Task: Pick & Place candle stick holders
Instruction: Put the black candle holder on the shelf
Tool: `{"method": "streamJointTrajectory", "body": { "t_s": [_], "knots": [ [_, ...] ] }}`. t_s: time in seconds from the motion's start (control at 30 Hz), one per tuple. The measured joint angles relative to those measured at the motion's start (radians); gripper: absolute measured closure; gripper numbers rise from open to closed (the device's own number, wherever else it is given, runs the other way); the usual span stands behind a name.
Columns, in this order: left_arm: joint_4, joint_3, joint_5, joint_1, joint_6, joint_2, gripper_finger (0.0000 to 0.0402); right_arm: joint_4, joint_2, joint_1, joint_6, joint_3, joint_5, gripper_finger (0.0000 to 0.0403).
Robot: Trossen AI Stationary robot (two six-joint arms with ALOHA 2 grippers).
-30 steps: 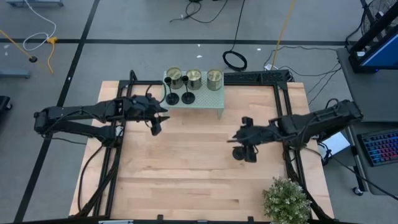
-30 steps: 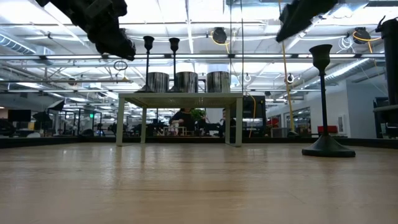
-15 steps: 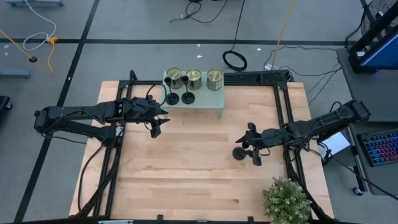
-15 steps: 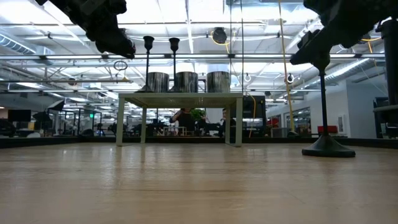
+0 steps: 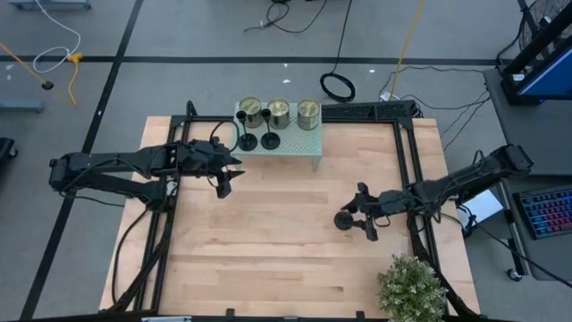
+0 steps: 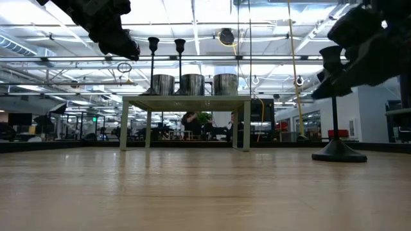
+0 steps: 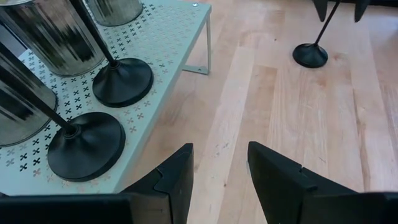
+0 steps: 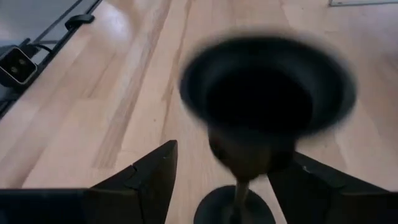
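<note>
Wooden table (image 5: 268, 241) | holders: 2 on shelf (image 5: 304, 148), 1 on table | tins: 3 | both grippers spread

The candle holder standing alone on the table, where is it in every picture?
High view: candle holder, right of middle, at the right tool.
Low view: far right.
Left wrist view: upper right.
Right wrist view: centre, close up.
Shared landmark: the wooden table.

In the right wrist view the candle holder's cup (image 8: 267, 87) is blurred, and its base (image 8: 233, 211) is cut off at the edge.
</note>
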Motion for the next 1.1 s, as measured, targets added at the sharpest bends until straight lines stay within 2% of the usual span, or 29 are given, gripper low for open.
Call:
{"method": "streamJointTrajectory", "body": {
  "t_s": [0.13, 0.23, 0.5, 0.63, 0.83, 0.9, 0.97, 1.1],
  "knots": [
    [0.0, 0.0, 0.0, 0.0, 0.0, 0.0, 0.0243, 0.101, 0.0, 0.0, -0.016, -0.077, 0.0, 0.0199],
    [0.0, 0.0, 0.0, 0.0, 0.0, 0.0, 0.0243, 0.187, 0.0, -0.003, -0.016, -0.132, 0.0, 0.0235],
    [0.0, 0.0, 0.0, 0.0, 0.008, 0.0, 0.0243, 0.402, 0.0, -0.053, -0.02, -0.208, 0.006, 0.0388],
    [0.001, 0.0, -0.001, 0.0, 0.014, 0.0, 0.0243, 0.522, 0.022, -0.08, 0.002, -0.209, 0.075, 0.0388],
    [0.011, 0.0, -0.001, 0.0, 0.014, 0.0, 0.0243, 1.021, 0.18, -0.14, -0.078, -0.199, 0.113, 0.0395],
    [0.023, 0.0, -0.002, 0.0, 0.014, 0.0, 0.0243, 1.12, 0.25, -0.156, -0.083, -0.154, 0.121, 0.0395],
    [0.036, 0.0, -0.002, 0.0, 0.014, 0.0, 0.0243, 1.121, 0.322, -0.164, -0.116, -0.078, 0.119, 0.0395],
    [0.062, 0.0, -0.002, 0.0, 0.014, 0.0, 0.0243, 0.983, 0.459, -0.172, -0.208, 0.145, 0.137, 0.0395]
  ]
}}
